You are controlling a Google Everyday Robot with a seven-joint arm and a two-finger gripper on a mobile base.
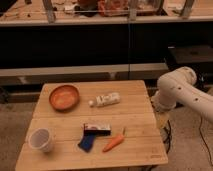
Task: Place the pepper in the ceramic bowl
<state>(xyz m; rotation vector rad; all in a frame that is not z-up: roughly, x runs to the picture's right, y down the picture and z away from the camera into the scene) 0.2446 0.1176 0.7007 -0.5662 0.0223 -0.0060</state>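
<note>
Pepper (113,143) — stem upper-right; gripper visible right.

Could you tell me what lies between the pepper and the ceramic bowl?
Camera view: a small box lies between the pepper and the ceramic bowl; the gripper hangs right of the table.

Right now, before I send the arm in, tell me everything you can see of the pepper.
The pepper is small, slender, orange and tapered, smooth-looking, with a thin dark stem at its upper-right end. It lies flat and diagonal on the wooden table, near the front edge, to the right of the blue flat object and apart from it; only the table touches it. The gripper is off at the table's right edge, well clear of the pepper.
</note>
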